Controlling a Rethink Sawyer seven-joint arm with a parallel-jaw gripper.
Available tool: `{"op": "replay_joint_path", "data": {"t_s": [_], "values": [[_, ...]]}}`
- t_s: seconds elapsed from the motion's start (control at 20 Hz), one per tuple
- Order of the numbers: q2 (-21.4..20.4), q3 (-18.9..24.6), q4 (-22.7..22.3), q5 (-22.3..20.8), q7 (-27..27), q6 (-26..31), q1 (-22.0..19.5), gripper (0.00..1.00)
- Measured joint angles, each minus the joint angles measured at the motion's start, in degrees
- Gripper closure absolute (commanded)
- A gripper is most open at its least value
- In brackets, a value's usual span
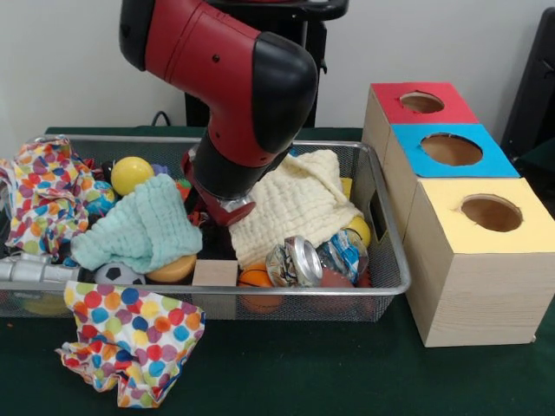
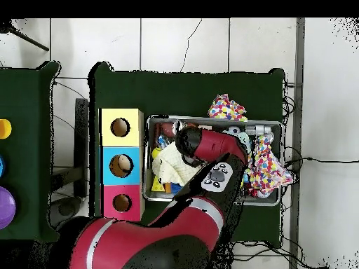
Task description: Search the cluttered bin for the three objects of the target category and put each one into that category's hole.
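The wire mesh bin (image 1: 260, 143) is full of clutter; it also shows in the overhead view (image 2: 210, 118). An orange-brown bun-like toy (image 1: 173, 269) lies at the bin's front, half under a mint cloth (image 1: 143, 225). A pale yellow rounded toy (image 1: 358, 230) sits by the right wall, beside a cream cloth (image 1: 295, 204). The red-topped box with its hole (image 1: 421, 102) stands farthest back in the row; it also shows in the overhead view (image 2: 121, 203). My gripper (image 1: 218, 211) reaches down into the bin's middle between the two cloths. Its tips are hidden.
Blue-topped (image 1: 451, 149) and yellow-topped (image 1: 492, 212) boxes stand right of the bin. In the bin: yellow ball (image 1: 130, 173), wooden cube (image 1: 215, 273), orange ball (image 1: 254, 277), crushed can (image 1: 295, 260), patterned cloth (image 1: 43, 195). A polka-dot cloth (image 1: 130, 342) hangs over the front rim.
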State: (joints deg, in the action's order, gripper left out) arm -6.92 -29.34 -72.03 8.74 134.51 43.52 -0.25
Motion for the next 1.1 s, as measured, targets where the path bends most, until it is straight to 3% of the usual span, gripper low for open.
{"op": "replay_joint_path", "data": {"t_s": [0.5, 1.1], "values": [[0.21, -2.28, -0.63, 0.02, 0.00, 0.00, 0.53, 0.00], [2.39, -2.00, -0.66, 1.73, 0.00, -1.92, -0.89, 0.00]]}}
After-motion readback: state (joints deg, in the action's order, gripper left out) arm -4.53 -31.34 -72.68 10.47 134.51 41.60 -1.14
